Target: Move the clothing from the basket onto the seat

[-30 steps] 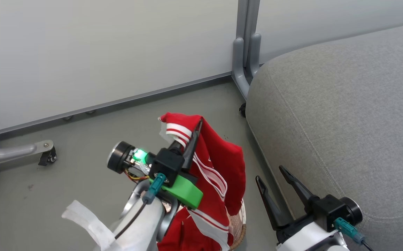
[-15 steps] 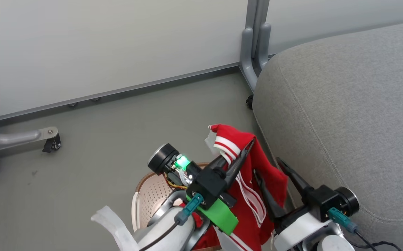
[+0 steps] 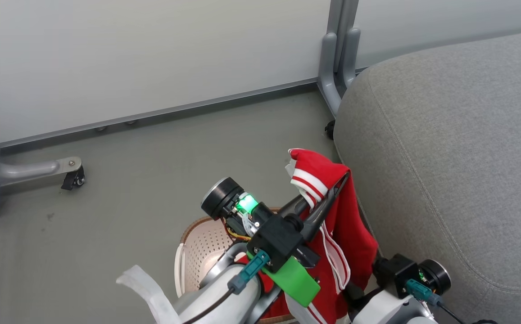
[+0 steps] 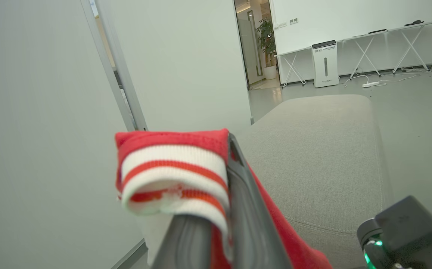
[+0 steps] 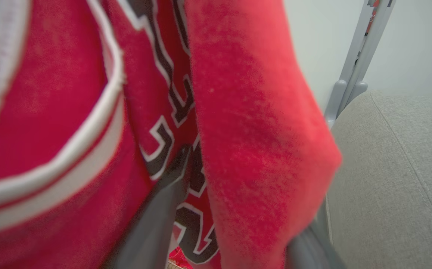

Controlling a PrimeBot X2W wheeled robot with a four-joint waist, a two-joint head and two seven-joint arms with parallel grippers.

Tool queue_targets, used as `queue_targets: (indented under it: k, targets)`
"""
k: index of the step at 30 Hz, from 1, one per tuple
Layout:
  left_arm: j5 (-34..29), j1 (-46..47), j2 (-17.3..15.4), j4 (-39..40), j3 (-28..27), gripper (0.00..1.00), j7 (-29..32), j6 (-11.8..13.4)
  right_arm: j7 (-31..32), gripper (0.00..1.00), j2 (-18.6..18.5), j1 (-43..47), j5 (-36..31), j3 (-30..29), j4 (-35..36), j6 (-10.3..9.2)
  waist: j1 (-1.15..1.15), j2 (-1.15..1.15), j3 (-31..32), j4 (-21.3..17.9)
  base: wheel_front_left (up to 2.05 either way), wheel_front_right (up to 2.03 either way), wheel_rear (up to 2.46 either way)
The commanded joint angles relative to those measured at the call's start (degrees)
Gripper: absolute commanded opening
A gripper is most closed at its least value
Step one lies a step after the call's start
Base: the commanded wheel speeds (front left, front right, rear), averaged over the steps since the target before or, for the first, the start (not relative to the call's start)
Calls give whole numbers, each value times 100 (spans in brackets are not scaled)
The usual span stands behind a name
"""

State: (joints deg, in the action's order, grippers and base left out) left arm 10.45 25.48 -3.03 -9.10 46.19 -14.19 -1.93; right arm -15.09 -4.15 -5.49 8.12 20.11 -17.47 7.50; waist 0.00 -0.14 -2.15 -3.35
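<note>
My left gripper [image 3: 332,186] is shut on the striped cuff of a red garment [image 3: 355,225] and holds it up beside the grey seat [image 3: 458,148]. In the left wrist view the cuff [image 4: 171,175] is folded over my shut fingers [image 4: 245,209], with the seat [image 4: 320,149] beyond. The rest of the garment hangs down over the basket [image 3: 197,252], which is partly hidden under my left arm. In the right wrist view the right gripper [image 5: 245,186] is open, with a hanging fold of the garment [image 5: 245,112] between its fingers. More red cloth [image 3: 267,281] lies in the basket.
Pale partition panels stand behind, with a grey post [image 3: 339,54] at the seat's corner and a caster leg [image 3: 73,177] at the left. Grey floor [image 3: 152,171] lies between. In the left wrist view, folding tables and a white appliance [image 4: 325,63] stand far off.
The camera has shifted. My left gripper has carried the garment rightward, close to the seat's edge. The right gripper has gone in under the hanging cloth, which hides its fingers in the head view.
</note>
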Motion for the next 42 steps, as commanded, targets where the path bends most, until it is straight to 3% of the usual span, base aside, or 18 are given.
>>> queue_targets:
  k: [1, 18, 19, 20, 35, 42]
  targets:
    - [14, 68, -46, 1, -6, 0, -2, 48, -12, 0, -50, -75, 51, 83, -41, -2, 0, 14, -6, 4, 0, 0, 0]
    - [94, 139, -97, -200, -57, 0, -10, 197, -12, 0, -121, -108, 266, 213, -52, -2, 0, 14, -143, 35, 0, 0, 0]
    - [100, 143, -95, -200, -70, 27, -16, 213, -12, 0, -121, -111, 270, 205, -53, -2, 0, 14, -146, 37, 0, 0, 0]
    - [103, 149, -93, -205, -77, 100, -12, 240, -12, 0, -120, -115, 276, 197, -55, -2, 0, 14, -147, 39, 0, 0, 0]
    - [112, 200, -269, -313, -90, 100, 124, 354, -12, 0, -58, -77, 214, 22, 94, -2, 0, 14, -138, 15, 0, 0, 0]
    - [162, 183, -302, -313, -80, 100, 114, 391, -12, 0, 35, -2, 48, -490, 151, -2, 0, 14, -166, 12, 0, 0, 0]
